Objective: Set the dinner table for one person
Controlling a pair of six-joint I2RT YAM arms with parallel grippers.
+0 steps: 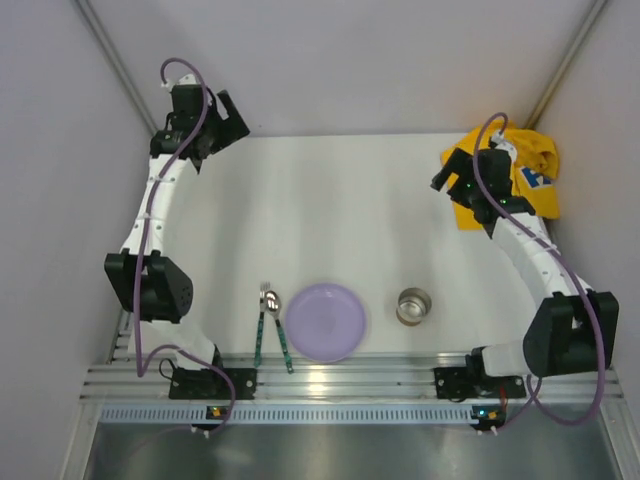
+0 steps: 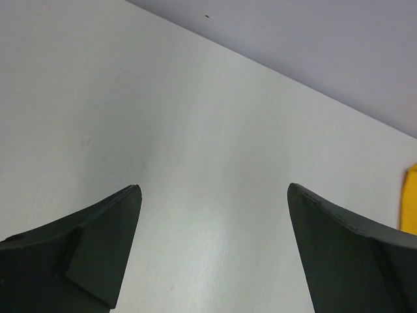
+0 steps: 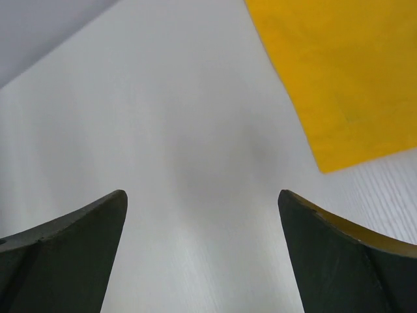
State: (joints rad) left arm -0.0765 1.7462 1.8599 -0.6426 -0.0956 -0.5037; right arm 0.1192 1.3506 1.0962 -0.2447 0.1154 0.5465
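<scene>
The table (image 1: 330, 200) spreads white under both arms, its ribbed rail along the near edge, and the setting on it looks only part done. The main risk, as I judge it, lies with the yellow cloth (image 1: 537, 172), which is bunched at the far right corner. If it is meant to go under the place setting, a pinch that catches only one fold would drag it in rumpled. Pulling it toward the near edge could also sweep it into what already stands there. The plate (image 1: 326, 321) sits at the middle of the near edge and could be shoved against the rail. The cup (image 1: 414, 306), just to its right, is upright and could be tipped by a passing cloth or forearm. The fork (image 1: 261, 322) and spoon (image 1: 280, 332), left of the plate, lie with their heads close together, so lifting one may nudge the other. The right arm reaches to the far right. The right gripper (image 3: 202, 193) is spread wide and empty, high over bare table just beside the cloth's corner. The left arm stretches to the far left corner. The left gripper (image 2: 214, 189) is likewise wide apart, holding nothing, and angled along the far edge.
</scene>
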